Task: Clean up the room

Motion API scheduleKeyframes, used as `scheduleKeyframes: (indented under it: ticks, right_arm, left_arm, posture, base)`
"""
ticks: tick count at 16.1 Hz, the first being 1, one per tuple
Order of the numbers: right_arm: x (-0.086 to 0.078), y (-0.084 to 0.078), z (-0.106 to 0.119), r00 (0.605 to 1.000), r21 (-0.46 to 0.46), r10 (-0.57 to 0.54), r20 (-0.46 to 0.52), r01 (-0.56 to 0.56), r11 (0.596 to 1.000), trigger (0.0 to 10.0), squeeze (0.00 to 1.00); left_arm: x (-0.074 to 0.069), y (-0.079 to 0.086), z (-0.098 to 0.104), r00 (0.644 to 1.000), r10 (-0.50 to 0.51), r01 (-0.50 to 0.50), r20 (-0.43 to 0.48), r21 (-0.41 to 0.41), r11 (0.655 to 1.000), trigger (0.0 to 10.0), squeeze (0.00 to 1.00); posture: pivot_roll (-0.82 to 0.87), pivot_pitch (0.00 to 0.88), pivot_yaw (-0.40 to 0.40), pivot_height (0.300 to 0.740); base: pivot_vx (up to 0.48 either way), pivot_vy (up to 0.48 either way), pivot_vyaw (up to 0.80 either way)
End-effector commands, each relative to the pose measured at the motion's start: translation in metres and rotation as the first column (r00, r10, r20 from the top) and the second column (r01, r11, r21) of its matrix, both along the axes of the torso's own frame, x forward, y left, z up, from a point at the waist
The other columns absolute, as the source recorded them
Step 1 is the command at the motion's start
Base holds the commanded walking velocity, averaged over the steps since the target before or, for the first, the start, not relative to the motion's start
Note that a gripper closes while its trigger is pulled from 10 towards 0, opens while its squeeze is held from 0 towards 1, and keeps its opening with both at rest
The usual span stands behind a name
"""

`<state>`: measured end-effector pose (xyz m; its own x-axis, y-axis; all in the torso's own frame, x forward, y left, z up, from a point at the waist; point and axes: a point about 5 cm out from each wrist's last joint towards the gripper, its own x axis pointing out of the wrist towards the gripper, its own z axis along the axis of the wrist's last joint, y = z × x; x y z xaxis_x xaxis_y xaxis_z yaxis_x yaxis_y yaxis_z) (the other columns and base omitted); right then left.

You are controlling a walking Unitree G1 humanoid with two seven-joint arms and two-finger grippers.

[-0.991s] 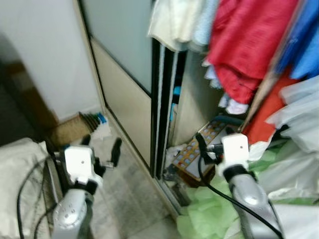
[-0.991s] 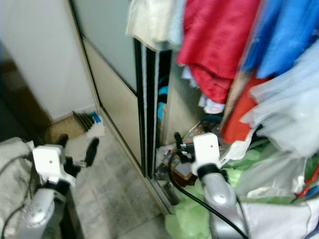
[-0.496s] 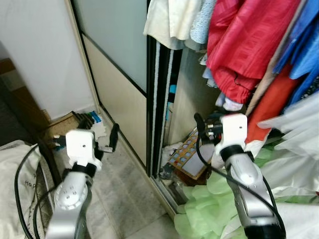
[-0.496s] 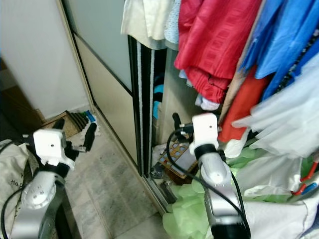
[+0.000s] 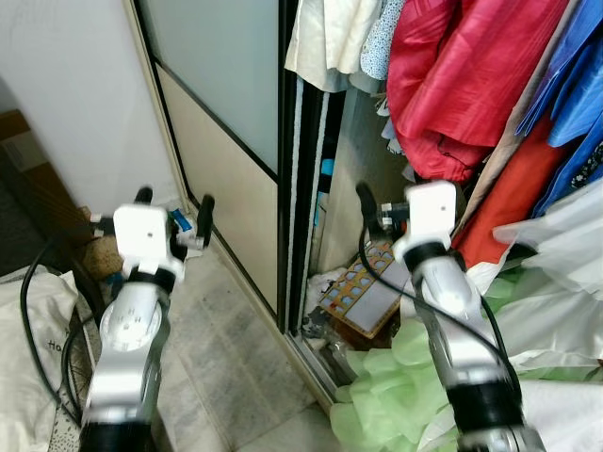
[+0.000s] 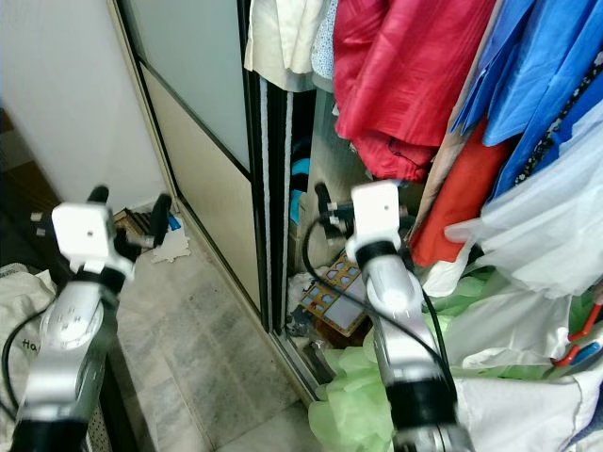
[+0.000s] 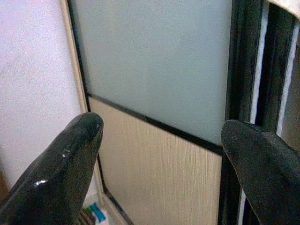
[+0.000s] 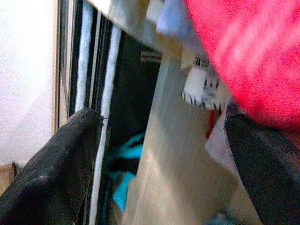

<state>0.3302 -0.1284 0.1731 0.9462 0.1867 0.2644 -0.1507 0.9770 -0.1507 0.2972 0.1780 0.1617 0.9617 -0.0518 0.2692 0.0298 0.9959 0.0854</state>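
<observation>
I face a wardrobe with a sliding door [image 5: 226, 141], frosted glass above a beige wood panel. Red clothes [image 5: 462, 85], blue clothes [image 5: 575, 85] and cream clothes [image 5: 325, 42] hang in the open part. My left gripper [image 5: 174, 202] is raised in front of the door, open and empty; the left wrist view shows its fingers [image 7: 61, 168] spread toward the glass panel. My right gripper [image 8: 159, 154] is raised at the wardrobe opening, open and empty, pointing at the dark gap by the door frame [image 8: 101, 117] and a red garment [image 8: 253, 51].
A flat box with coloured squares [image 5: 363, 292] lies on the wardrobe floor. Pale green bags [image 5: 386, 395] and white plastic bags [image 5: 565, 282] pile up at the right. A white sack [image 5: 24, 377] with black cables lies at the left, small items [image 5: 179, 221] by the wall.
Both arms have lifted: the left gripper has risen in front of the sliding door, the right gripper has risen toward the hanging clothes. Both stay open and empty.
</observation>
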Motion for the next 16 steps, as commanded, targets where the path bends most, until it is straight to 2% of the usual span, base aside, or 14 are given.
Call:
scheduleKeyframes:
  ticks: [1,4,8,9,10,11,13,16]
  right_arm:
    - [0.003,-0.003,0.002,1.000,0.024,-0.020,0.013,0.019,1.000,10.0,0.00]
    - [0.008,0.005,0.002,1.000,0.031,0.001,0.015,-0.002,1.000,10.0,0.00]
    - [0.012,0.011,-0.006,1.000,0.027,0.023,-0.004,-0.023,0.999,10.0,0.00]
    - [0.016,0.016,-0.002,0.999,0.022,0.044,0.004,-0.044,0.999,10.0,0.00]
    - [0.016,0.016,-0.002,0.999,0.022,0.044,0.004,-0.044,0.999,10.0,0.00]
    - [0.020,0.019,0.005,0.998,0.009,0.065,0.026,-0.065,0.998,10.0,0.00]
    - [0.022,0.013,0.010,0.998,0.022,0.031,0.046,-0.032,0.999,10.0,0.00]
    - [0.010,0.013,-0.004,1.000,0.051,-0.008,0.018,0.007,0.999,10.0,0.00]
  left_arm:
    - [0.002,0.000,-0.003,1.000,0.003,-0.003,-0.006,0.015,1.000,10.0,0.00]
    - [0.003,-0.006,-0.001,1.000,-0.014,0.015,-0.008,0.033,0.999,10.0,0.00]
    - [-0.006,0.003,-0.005,0.999,0.041,-0.040,-0.010,0.036,0.999,10.0,0.00]
    - [-0.006,0.002,0.004,0.998,0.056,-0.056,0.013,0.031,0.998,10.0,0.00]
    - [-0.006,0.002,0.004,0.998,0.056,-0.056,0.013,0.031,0.998,10.0,0.00]
    - [-0.008,0.000,0.013,0.998,0.060,-0.061,0.029,0.028,0.998,10.0,0.00]
    - [-0.016,-0.011,0.019,1.000,0.018,-0.018,0.010,0.022,1.000,10.0,0.00]
    - [-0.021,-0.028,0.020,0.997,-0.071,0.071,-0.013,0.016,0.997,10.0,0.00]
  posture:
    - [-0.02,0.000,-0.021,0.740]
    - [0.01,0.000,-0.042,0.740]
    - [0.06,0.000,-0.090,0.740]
    - [0.07,0.000,-0.104,0.740]
    - [0.07,0.000,-0.104,0.740]
    - [0.06,0.000,-0.090,0.740]
    - [0.05,0.000,-0.058,0.740]
    - [0.03,0.000,-0.038,0.740]
  base:
    - [0.000,0.000,0.00]
    - [0.000,0.000,0.00]
    - [0.000,0.000,0.00]
    - [0.000,0.000,0.00]
    - [0.000,0.000,0.00]
    - [0.000,0.000,0.00]
    - [0.000,0.000,0.00]
    - [0.000,0.000,0.00]
